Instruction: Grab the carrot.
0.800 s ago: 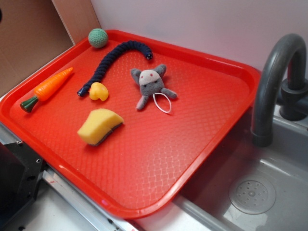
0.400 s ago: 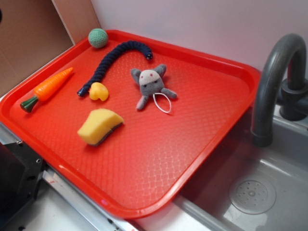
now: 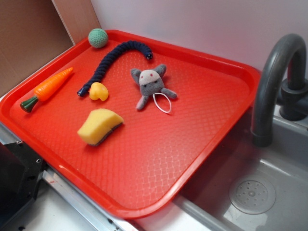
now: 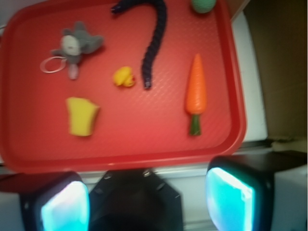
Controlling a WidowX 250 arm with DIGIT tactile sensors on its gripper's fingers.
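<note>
The carrot (image 3: 48,88) is bright orange with a dark green stub top. It lies near the left rim of the red tray (image 3: 202,144). In the wrist view the carrot (image 4: 196,91) lies at the right side of the tray (image 4: 120,159), green end toward me. My gripper (image 4: 147,204) is open and empty, its two pads wide apart. It hangs high above the tray's near edge, well short of the carrot. The gripper does not show in the exterior view.
On the tray lie a yellow sponge (image 3: 99,126), a small yellow duck-like toy (image 3: 98,91), a dark blue braided rope (image 3: 113,58), a grey plush mouse (image 3: 151,84) and a green ball (image 3: 98,37). A grey faucet (image 3: 274,82) and sink (image 3: 252,192) stand at the right.
A dark spot at the exterior view's top left edge has gone. Nothing on the tray has moved.
</note>
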